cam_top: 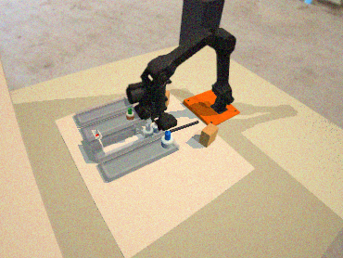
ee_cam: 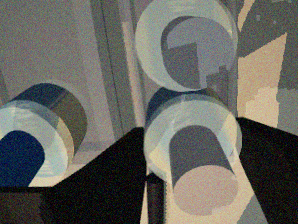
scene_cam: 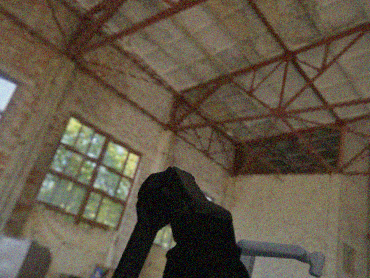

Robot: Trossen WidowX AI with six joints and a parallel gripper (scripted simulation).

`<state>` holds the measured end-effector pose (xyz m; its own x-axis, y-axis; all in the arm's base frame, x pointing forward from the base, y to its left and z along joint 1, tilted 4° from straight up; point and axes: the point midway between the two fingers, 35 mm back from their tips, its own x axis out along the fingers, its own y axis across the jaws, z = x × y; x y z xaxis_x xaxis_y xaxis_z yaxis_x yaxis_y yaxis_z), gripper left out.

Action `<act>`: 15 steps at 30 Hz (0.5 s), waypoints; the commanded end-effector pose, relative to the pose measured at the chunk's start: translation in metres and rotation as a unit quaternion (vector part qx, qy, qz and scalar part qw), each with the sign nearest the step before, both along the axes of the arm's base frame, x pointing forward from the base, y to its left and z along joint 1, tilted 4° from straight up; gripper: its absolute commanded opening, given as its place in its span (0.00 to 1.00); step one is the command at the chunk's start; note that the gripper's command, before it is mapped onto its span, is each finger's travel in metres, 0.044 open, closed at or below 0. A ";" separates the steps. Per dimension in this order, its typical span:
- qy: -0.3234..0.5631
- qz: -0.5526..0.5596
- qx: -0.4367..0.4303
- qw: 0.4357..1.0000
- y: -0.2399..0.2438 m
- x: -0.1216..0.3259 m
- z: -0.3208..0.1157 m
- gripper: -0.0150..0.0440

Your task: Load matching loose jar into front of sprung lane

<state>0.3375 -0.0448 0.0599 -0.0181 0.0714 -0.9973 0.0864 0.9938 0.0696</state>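
Observation:
My gripper point(cam_top: 160, 124) point(ee_cam: 189, 132) is shut on a grey-topped jar with a pale collar point(ee_cam: 202, 160); in the top view the fingers mostly hide it. A matching grey-topped jar point(cam_top: 147, 130) point(ee_cam: 200, 50) stands in the sprung lane point(cam_top: 118, 153), directly behind the held one. In the wrist view the two collars nearly meet; whether they touch is unclear. The held jar is at the lane's front end; its bottom and the front stop are hidden, so I cannot tell whether it rests on the floor. The pusher plate is not clearly visible.
A blue-topped jar point(cam_top: 167, 139) point(ee_cam: 35, 145) stands at the front of the neighbouring lane, close beside one finger. A green-topped jar point(cam_top: 130, 114) stands in a lane on the other side. A black rod point(cam_top: 185, 126), a wooden block point(cam_top: 209, 135) and the orange base plate point(cam_top: 196, 106) are nearby.

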 end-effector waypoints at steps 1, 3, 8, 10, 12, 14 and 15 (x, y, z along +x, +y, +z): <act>-0.009 -0.002 -0.003 1.000 -0.001 0.004 -0.001 0.25; -0.009 -0.002 -0.003 1.000 -0.001 0.004 -0.001 0.25; -0.009 -0.002 -0.003 1.000 -0.001 0.004 -0.003 0.25; -0.009 -0.002 -0.003 1.000 -0.001 0.003 -0.004 0.25; -0.009 -0.002 -0.003 1.000 -0.001 0.003 -0.004 0.25; -0.009 -0.002 -0.003 1.000 -0.001 0.003 -0.005 0.25; -0.009 -0.002 -0.003 1.000 -0.001 0.003 -0.005 0.25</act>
<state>0.3371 -0.0444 0.0552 -0.0162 0.0711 -0.9973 0.0862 0.9939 0.0694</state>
